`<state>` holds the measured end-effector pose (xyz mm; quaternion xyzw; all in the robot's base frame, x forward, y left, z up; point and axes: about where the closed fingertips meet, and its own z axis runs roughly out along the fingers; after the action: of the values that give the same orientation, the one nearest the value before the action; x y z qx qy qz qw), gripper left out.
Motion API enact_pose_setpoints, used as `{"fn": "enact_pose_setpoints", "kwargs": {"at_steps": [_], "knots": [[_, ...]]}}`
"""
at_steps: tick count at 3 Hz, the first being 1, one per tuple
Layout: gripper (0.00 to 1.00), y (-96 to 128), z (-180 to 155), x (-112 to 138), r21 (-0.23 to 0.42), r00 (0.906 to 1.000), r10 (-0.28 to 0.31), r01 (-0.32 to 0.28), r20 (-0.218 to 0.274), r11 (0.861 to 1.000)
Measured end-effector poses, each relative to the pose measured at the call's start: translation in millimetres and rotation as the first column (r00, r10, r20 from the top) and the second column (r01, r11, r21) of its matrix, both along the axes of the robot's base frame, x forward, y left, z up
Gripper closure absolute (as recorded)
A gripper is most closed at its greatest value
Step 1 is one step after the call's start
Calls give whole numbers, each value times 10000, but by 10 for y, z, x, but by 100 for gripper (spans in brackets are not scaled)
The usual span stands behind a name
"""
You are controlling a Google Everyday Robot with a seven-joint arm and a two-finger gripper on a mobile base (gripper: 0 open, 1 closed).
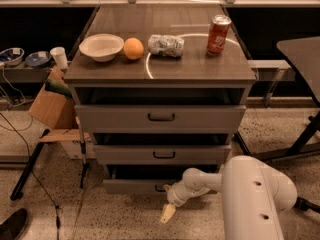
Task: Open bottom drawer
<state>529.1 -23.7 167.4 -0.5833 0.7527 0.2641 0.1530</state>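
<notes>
The bottom drawer [132, 186] is the lowest of three grey drawers in the cabinet. It stands pulled out a little, with a dark gap above its low front. Its small dark handle [160, 188] is at the centre. My gripper [169, 207] hangs on the white arm [250, 194] just below and in front of that handle, close to the floor. A pale tip points down to the lower left. The middle drawer [162, 154] and the top drawer [160, 117] also stand slightly out.
On the cabinet top are a white bowl [101, 46], an orange [133, 48], a crumpled bag [166, 45] and a red can [218, 34]. A cardboard box [50, 106] and a stand leg [27, 166] are at the left. A dark table [302, 59] is at the right.
</notes>
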Motion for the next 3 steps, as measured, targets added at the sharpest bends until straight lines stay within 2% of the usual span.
{"fn": "enact_pose_setpoints", "kwargs": {"at_steps": [3], "knots": [[0, 31, 20, -96, -13, 9998, 47, -47, -200, 10000]]}}
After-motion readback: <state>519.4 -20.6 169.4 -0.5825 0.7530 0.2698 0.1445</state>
